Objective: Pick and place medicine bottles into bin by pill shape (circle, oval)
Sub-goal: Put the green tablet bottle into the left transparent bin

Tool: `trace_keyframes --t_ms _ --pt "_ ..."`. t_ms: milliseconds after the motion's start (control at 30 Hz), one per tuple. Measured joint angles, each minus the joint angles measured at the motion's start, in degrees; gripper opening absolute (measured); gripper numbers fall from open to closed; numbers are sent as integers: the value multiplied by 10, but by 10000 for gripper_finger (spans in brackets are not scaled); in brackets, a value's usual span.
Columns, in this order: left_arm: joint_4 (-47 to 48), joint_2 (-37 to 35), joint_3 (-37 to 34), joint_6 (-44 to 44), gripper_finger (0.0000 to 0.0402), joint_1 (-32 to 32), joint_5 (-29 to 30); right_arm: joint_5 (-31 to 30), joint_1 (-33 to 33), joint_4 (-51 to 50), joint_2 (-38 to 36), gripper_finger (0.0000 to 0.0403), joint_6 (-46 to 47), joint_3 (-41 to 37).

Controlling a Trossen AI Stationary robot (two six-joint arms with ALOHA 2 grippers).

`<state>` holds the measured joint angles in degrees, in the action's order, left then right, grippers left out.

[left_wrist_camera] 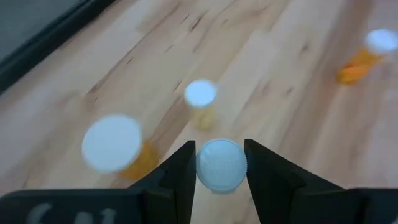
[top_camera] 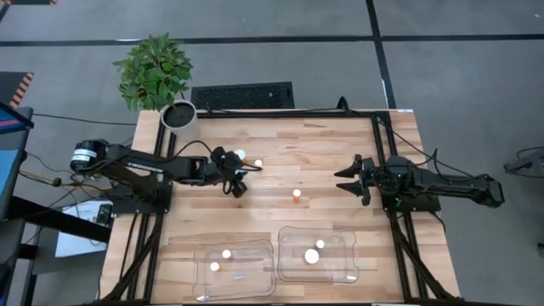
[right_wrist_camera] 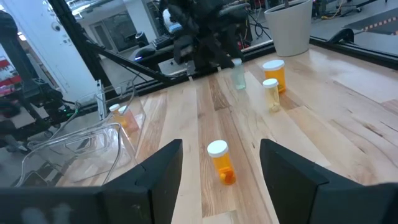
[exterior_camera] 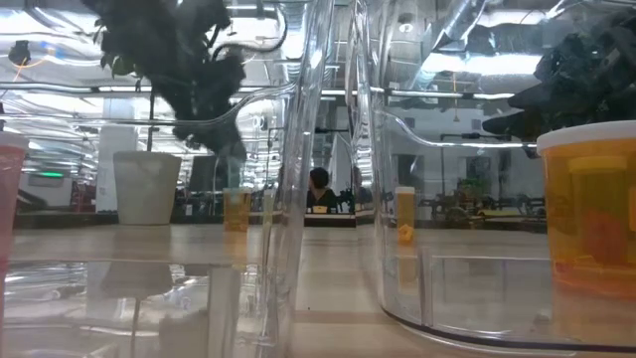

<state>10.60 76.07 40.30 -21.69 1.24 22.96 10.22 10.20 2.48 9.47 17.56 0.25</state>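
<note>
White-capped bottle (left_wrist_camera: 220,164) sits clenched in my left pincer (left_wrist_camera: 219,167), lifted over the bench's (top_camera: 340,153) left-centre part; my right pincer (right_wrist_camera: 219,163) waits released near the right edge.

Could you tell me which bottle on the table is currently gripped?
The greenish bottle in the left gripper, lifted; the other loose bottles stand free on the wood.
</note>
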Motion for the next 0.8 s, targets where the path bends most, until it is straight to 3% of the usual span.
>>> trace_keyframes --t_ms 233,433,633,800 --pt "105 0 129 -20 115 -70 3 0 0 0 0 225 0 0" --pt "109 0 213 -32 114 -168 3 0 0 0 0 225 0 0" --pt "107 0 228 -64 114 -284 4 0 0 0 0 225 0 0" --pt "77 39 228 -93 114 -376 42 0 0 0 0 225 0 0"
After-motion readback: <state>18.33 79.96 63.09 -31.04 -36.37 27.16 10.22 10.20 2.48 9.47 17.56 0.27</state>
